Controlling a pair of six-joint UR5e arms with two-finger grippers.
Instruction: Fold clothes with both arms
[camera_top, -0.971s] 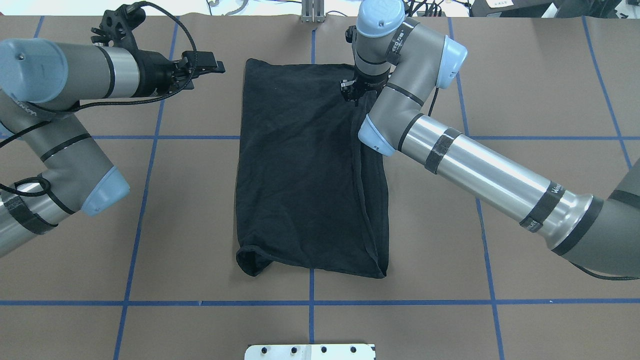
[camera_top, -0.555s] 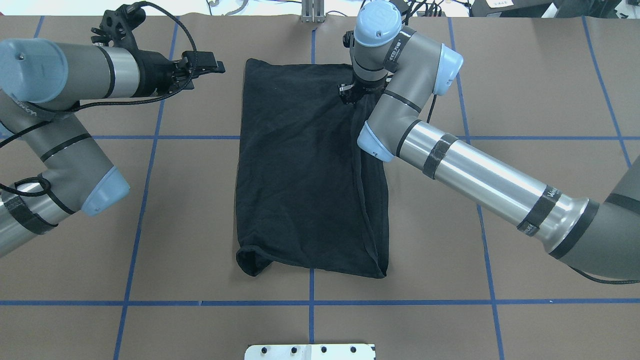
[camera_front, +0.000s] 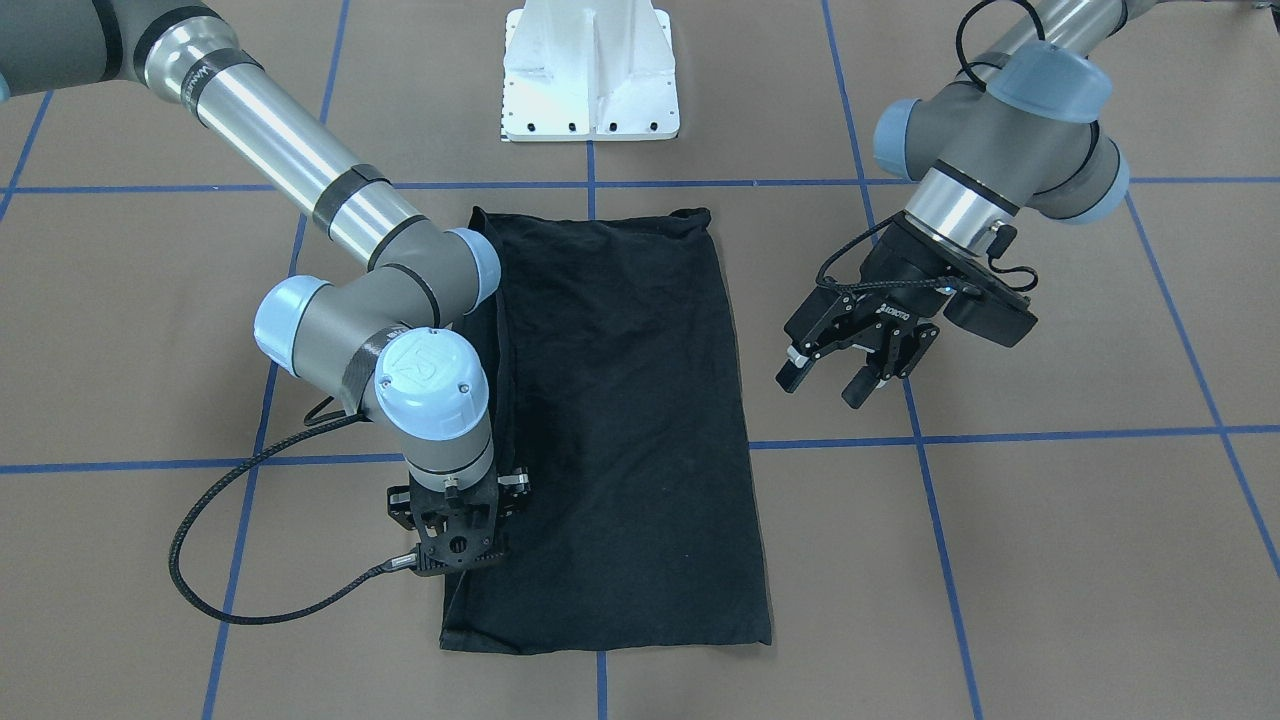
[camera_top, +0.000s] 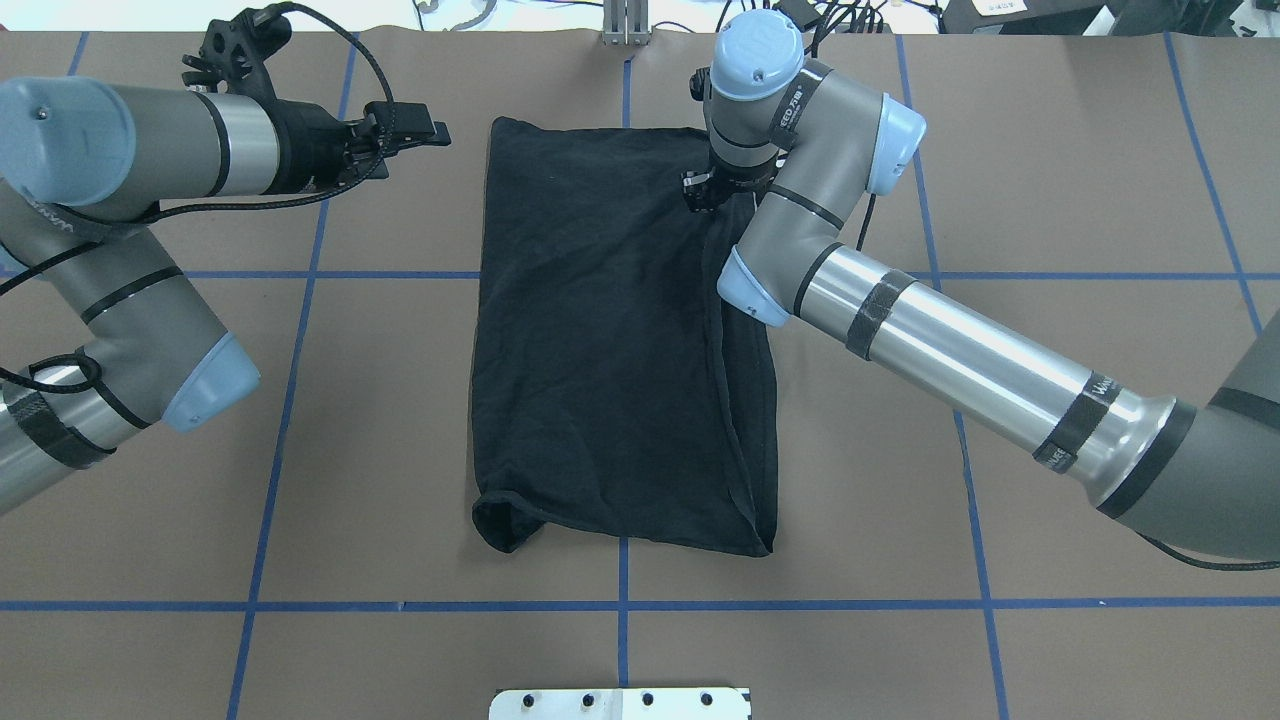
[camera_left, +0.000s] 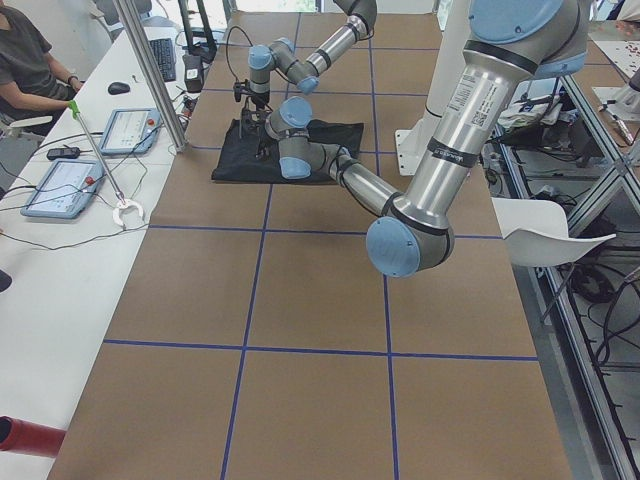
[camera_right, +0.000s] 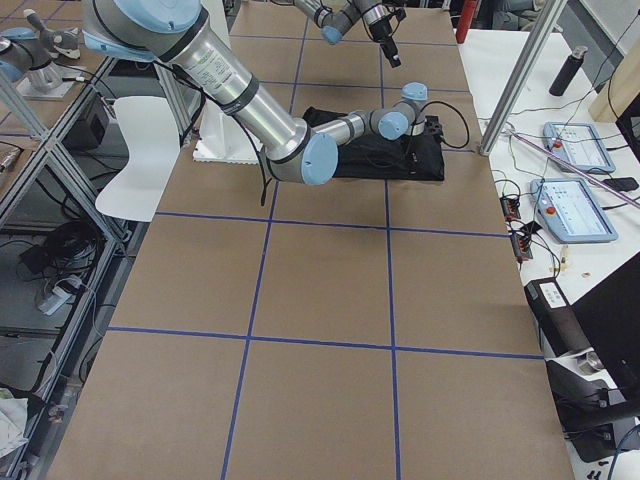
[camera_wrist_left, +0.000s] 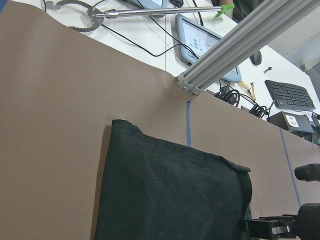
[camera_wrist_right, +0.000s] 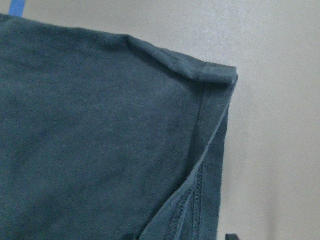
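Count: one black T-shirt, a left arm, a right arm, each with one end effector.

Around: white pedestal base at the near edge, blue tape lines gridding the brown tabletop, and a tablet and keyboard past the far edge. My right arm's wrist covers part of the T-shirt's right side.

The T-shirt lies mid-tabletop, folded to a long rectangle, plain black up, with a hemmed flap along its right edge.

My right end effector points down at the far right corner, tips apart over the hem. My left end effector hangs left of the cloth, fingers spread.
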